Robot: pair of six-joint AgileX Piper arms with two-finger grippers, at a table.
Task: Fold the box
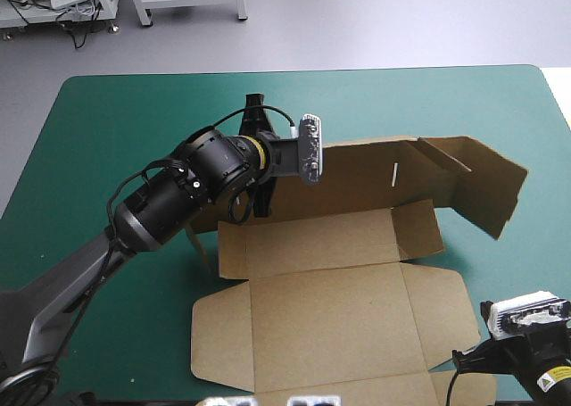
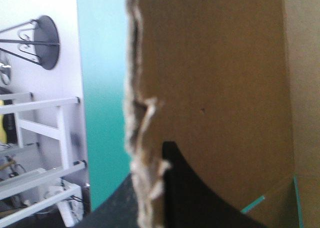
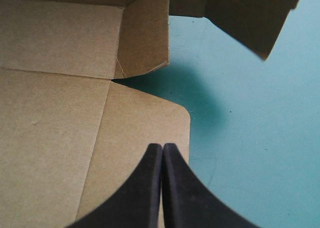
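Fins of left gripper (image 2: 150,168) pinch ragged edge of raised far wall (image 1: 375,169), probably; view blurred. Right gripper (image 3: 162,149) pressed together, empty, over near-right flap (image 3: 145,123). Brown cardboard box sheet (image 1: 339,308) mid-table on teal-green cover (image 1: 116,120), wall's long axis left-right; right arm nearer flat flaps.

Box (image 1: 339,308) plain brown w/ paler ragged cut edge, table (image 1: 116,120) cover plain teal-green, fingers (image 3: 150,188) black both sides, left arm (image 1: 169,201) black up top, grey lower.

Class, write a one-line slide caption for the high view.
Left gripper holds up the far wall of the box; right gripper waits by its near corner.
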